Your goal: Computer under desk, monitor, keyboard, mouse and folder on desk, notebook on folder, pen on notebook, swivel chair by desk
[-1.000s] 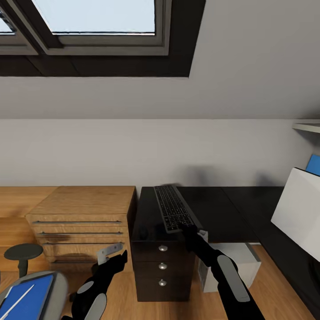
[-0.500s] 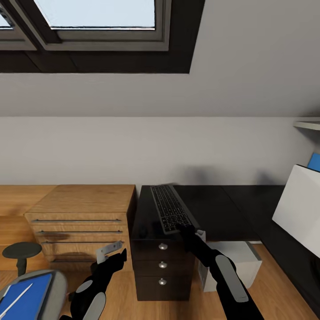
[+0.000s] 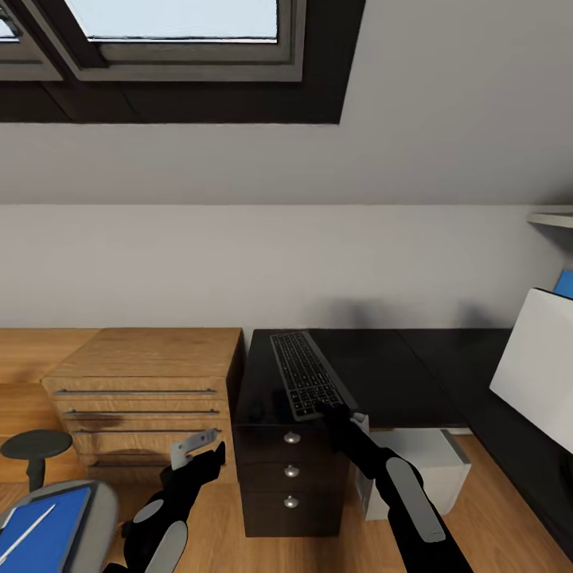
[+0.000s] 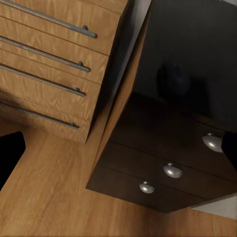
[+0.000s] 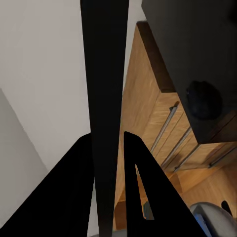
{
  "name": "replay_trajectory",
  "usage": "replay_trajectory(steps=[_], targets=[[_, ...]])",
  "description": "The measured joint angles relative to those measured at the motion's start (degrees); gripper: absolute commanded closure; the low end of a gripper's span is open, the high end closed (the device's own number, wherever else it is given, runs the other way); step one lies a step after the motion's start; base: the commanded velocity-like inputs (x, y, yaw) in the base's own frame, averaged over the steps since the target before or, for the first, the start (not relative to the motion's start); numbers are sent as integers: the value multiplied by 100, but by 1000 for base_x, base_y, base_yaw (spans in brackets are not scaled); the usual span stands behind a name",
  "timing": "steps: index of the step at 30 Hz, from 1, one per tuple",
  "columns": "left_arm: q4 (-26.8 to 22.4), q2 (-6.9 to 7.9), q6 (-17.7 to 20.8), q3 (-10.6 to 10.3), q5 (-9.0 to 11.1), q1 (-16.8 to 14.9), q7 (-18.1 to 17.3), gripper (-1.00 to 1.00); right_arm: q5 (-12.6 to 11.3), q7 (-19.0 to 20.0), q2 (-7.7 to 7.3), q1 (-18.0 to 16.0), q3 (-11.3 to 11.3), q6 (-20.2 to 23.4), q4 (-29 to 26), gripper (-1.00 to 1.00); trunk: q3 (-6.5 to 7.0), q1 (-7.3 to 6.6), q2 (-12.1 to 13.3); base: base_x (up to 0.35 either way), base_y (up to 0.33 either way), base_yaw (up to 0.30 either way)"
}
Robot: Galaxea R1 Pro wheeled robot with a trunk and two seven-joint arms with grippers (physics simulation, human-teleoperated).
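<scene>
Right gripper (image 3: 325, 409) clamped, arm extended forward, left gripper (image 3: 193, 450) raised low

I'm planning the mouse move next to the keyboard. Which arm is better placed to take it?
Probably the left. The mouse sits near the desk's left front corner, nearest the left pincer, which holds nothing. The right pincer is shut on the keyboard.

Glossy black desk (image 3: 382, 374), dark-grey keyboard (image 3: 306, 372), bright blue folder (image 3: 44, 529).
</scene>
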Motion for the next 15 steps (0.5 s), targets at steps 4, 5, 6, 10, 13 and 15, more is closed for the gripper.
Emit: replay_trajectory(steps=[4,5,6,10,13,15], targets=[[-3,0,0,0,0,-1,0,-100,17,0,0,0,1,-16,6,100,-72,88,-161,0,0,0],[-4,0,0,0,0,0,0,-100,21,0,0,0,0,-19,7,100,-90,110,-201,0,0,0],[-9,2,0,2,-1,0,0,-100,27,0,1,0,0,-23,10,100,-108,132,-241,0,0,0],[-15,3,0,7,0,0,0,-100,33,0,1,0,3,-29,13,100,-180,220,-401,0,0,0],[-17,1,0,9,0,0,0,-100,53,-5,4,0,5,-32,14,100,-234,286,-522,0,0,0],[-17,1,0,4,0,0,0,-100,120,-8,7,0,9,-36,18,100,-270,330,-602,0,0,0]])
